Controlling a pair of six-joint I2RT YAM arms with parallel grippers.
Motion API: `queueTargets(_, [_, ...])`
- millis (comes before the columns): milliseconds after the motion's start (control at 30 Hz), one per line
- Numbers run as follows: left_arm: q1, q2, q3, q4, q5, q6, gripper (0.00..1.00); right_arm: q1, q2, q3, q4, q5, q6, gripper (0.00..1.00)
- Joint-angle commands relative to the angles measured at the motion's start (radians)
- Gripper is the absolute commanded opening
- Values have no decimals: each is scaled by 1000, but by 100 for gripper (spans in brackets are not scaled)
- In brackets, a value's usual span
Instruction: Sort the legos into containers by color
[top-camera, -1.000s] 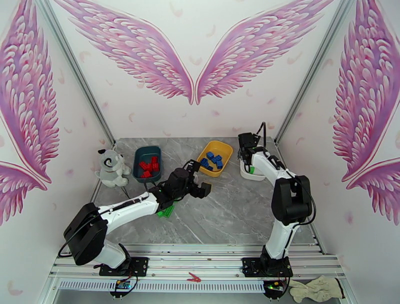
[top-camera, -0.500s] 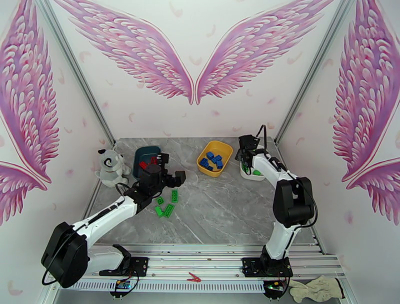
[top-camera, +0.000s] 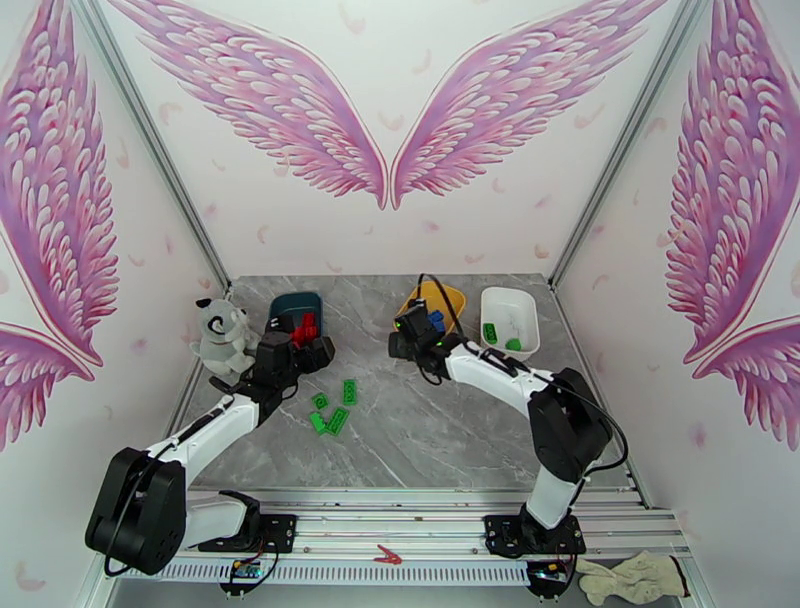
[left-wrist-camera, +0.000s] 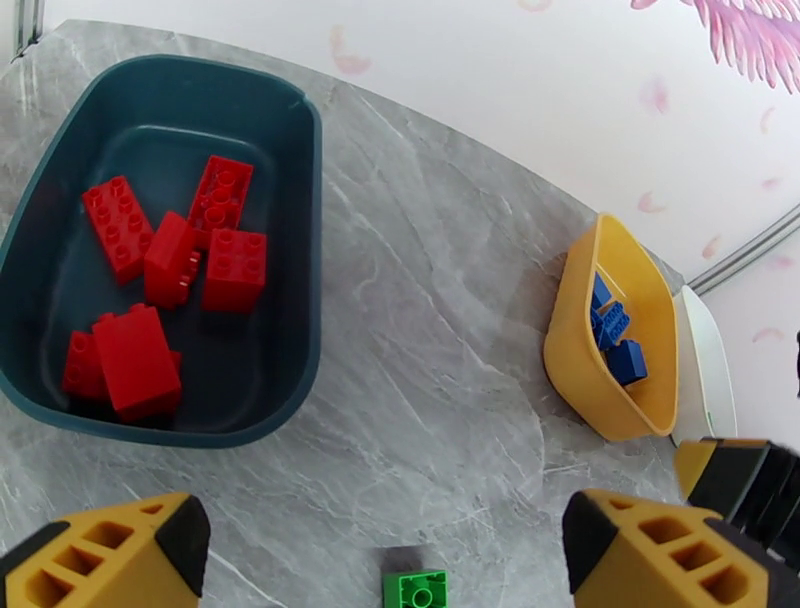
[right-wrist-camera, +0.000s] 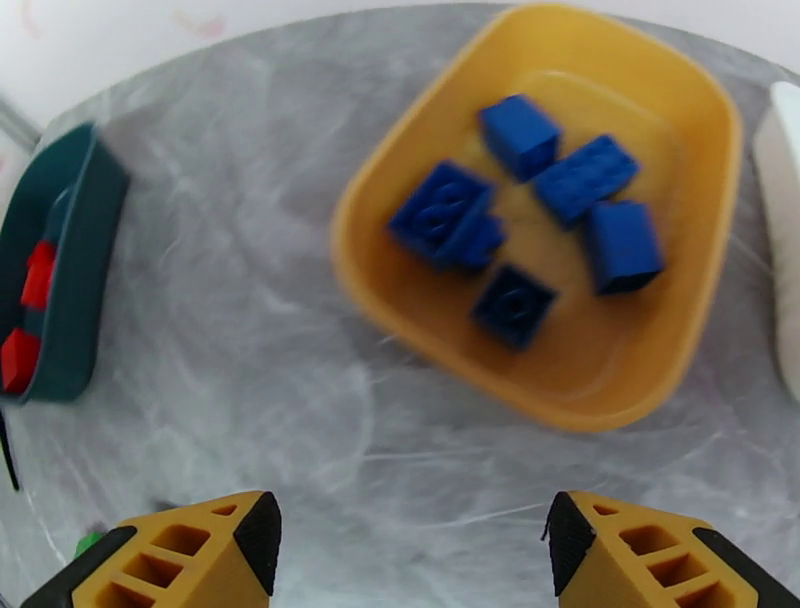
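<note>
Legos (top-camera: 337, 420): L+R end effectors (left-wrist-camera: 385, 535) (right-wrist-camera: 410, 535) open, empty

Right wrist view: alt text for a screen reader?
A yellow tray holding blue legos on a grey table, seen past the open right gripper. A teal tray with red legos at the left edge, a white tray at the right.

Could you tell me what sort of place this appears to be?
Likely a staged robot-recording booth: left arm and right arm bolted to an aluminium rail, a marble-look table, walls painted with pink wings.
</note>
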Motion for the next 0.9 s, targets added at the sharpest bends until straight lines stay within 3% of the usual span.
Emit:
queueTargets(0, [33,-46,-26,6,-5,-21,99,74,67,19,21,-35,6,72])
queueTargets(367, [121,-98,-64,1,-13,-35,99,217,261,163,4,-77,41,65])
queueTargets(633, [128,-116,-72,-3,-9,-35,99,251,326,230,-24,-59,38,65])
queueTargets(867, [132,-130,-76,-8,-10,-33,99,256,380,266,-45,-29,50,59])
